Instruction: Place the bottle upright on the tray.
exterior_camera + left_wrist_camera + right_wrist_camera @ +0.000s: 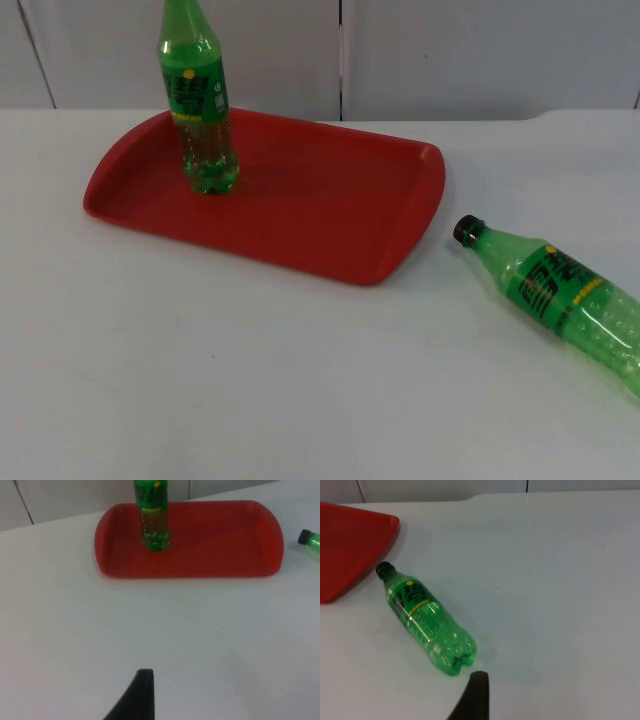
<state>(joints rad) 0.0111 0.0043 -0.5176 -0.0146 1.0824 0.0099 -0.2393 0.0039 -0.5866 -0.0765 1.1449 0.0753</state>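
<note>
A green bottle (200, 110) stands upright on the red tray (320, 200), near its far left corner. A second green bottle (560, 290) with a black cap lies on its side on the table right of the tray, its cap toward the tray. In the left wrist view, my left gripper (145, 680) is over bare table, well short of the tray (215, 535) and the upright bottle (152, 515). In the right wrist view, my right gripper (475, 685) is high above the table, on the near side of the base of the lying bottle (427, 622), not touching it.
The white table top (250, 380) runs back to the grey partition wall (450, 50). A corner of the tray (345, 540) lies close to the lying bottle's cap (383, 569). That cap (305, 536) also shows just past the tray's end.
</note>
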